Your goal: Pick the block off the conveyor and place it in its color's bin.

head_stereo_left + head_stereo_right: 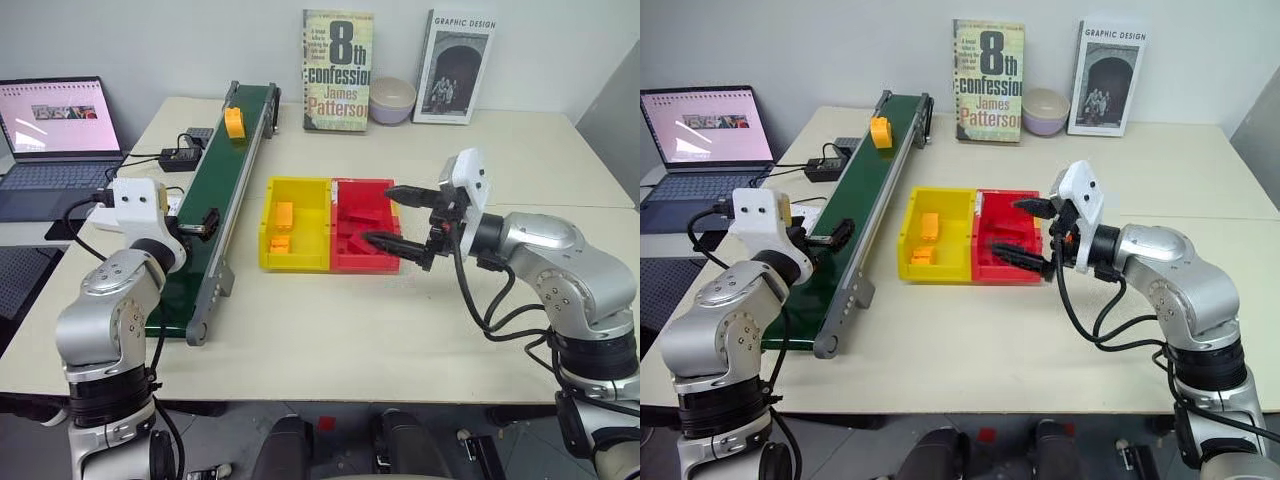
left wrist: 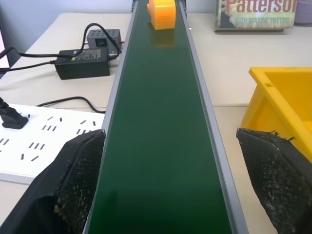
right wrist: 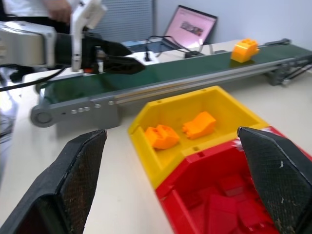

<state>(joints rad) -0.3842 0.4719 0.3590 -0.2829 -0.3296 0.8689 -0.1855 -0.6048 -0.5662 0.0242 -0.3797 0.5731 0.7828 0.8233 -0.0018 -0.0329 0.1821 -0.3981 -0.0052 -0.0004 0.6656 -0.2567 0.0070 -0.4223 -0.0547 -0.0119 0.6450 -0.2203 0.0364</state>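
The conveyor (image 1: 225, 190) is running up the left-center of the frame, carrying the block (image 1: 234, 121) at its upper end. The yellow bin (image 1: 268, 225) is sitting mid-frame. The left gripper (image 2: 170, 180) is straddling the belt wide open and empty; better waiting until the block sits squarely between the fingers. The right gripper (image 1: 400, 215) is hanging open, empty, over the red tray (image 1: 372, 262).
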